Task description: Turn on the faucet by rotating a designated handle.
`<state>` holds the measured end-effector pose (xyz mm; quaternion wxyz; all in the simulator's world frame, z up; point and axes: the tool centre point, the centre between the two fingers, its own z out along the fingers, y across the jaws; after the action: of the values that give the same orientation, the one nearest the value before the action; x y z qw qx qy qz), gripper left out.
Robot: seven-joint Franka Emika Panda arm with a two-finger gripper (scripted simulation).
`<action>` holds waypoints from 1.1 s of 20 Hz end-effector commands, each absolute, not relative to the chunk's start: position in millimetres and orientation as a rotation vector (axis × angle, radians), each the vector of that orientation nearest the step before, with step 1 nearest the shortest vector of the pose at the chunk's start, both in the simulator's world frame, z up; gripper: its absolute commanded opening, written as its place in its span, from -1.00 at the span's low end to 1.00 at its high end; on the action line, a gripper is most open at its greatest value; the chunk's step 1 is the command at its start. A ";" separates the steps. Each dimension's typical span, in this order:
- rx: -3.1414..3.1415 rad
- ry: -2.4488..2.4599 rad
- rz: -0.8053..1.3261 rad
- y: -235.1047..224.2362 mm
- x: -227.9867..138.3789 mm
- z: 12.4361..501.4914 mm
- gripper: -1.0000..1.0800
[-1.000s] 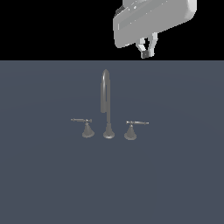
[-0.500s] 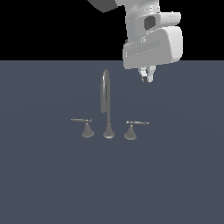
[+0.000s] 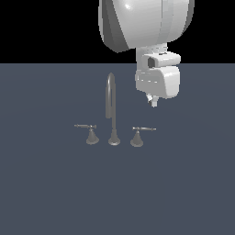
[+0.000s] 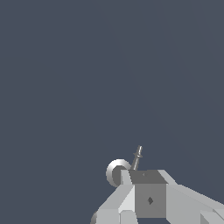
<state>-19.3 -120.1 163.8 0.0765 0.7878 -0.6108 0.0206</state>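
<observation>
we hang our gripper (image 3: 154, 103) above the faucet (image 3: 111, 112), and the relation that matters is plain: the handle (image 3: 139, 134) sits lower than our fingertips and a little toward the exterior view's left of them, with clear air between — nothing touching yet. its thin lever runs roughly level, pointing toward the exterior view's right, so its free end lies almost under us, and we judge the coming move calls for a descent onto that end.

the handle stands on the flat slate-blue surface (image 3: 183, 193), just beside the flared foot of the tall gooseneck spout (image 3: 110, 98); its mirror twin (image 3: 89, 132) stands on the spout's other side, lever pointing the opposite way.

everything on the faucet is dull grey metal — slim rod levers on small cone bases. in the wrist view the handle (image 4: 131, 165) shows foreshortened, a round base with the lever poking out past our pale blocky fingers (image 4: 131, 197).

we cannot tell whether the jaws are parted or closed; the hand's bulk hides them. they grasp nothing.
</observation>
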 end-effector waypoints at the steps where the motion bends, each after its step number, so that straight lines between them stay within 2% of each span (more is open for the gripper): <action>1: 2.325 -1.910 0.059 -121.1 -15.2 145.9 -1.00; 11: 2.189 -2.191 0.025 -118.9 -4.8 88.1 -1.00; 22: 2.120 -2.318 0.000 -115.8 -1.4 65.2 -1.00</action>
<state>9.0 -123.5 96.9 -0.0101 0.6761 -0.7364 0.0237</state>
